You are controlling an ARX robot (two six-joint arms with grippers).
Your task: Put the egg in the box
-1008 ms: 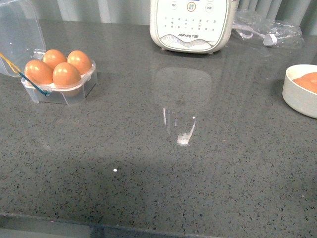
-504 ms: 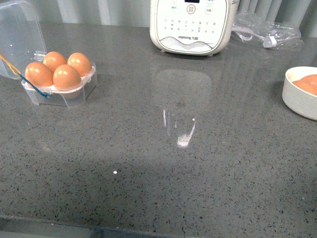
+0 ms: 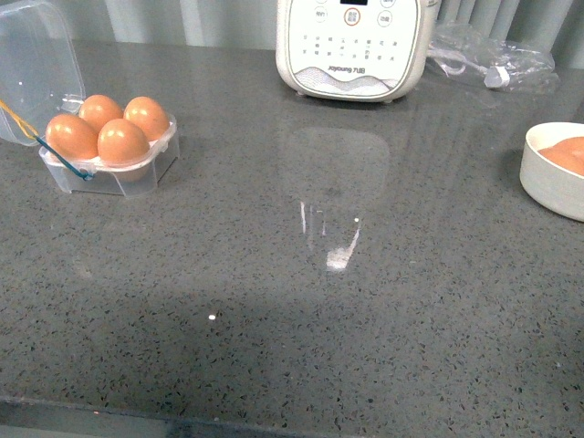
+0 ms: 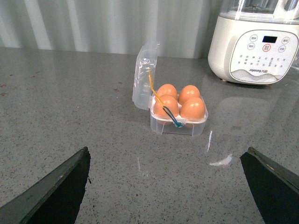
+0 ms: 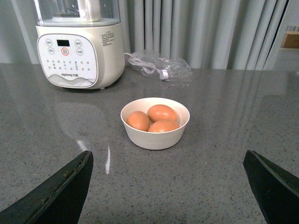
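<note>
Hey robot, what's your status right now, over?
Left end effector open, empty; right end effector open, empty. Egg carton lid up, all four cells full. Three eggs in white bowl. Nothing in the way.

A dark grey speckled counter point(image 3: 383, 301) stretches away ahead of the left gripper point(image 4: 167, 150) and the right gripper point(image 5: 168, 152), glossy enough to carry bright streaks of reflected light point(image 3: 339, 255) out in front of both. Past its far edge, well beyond either gripper, hangs a pale grey pleated curtain point(image 5: 224, 32), evenly lit. A soft shadow point(image 3: 182, 333) dims the counter's near strip, on the left gripper's side.
</note>
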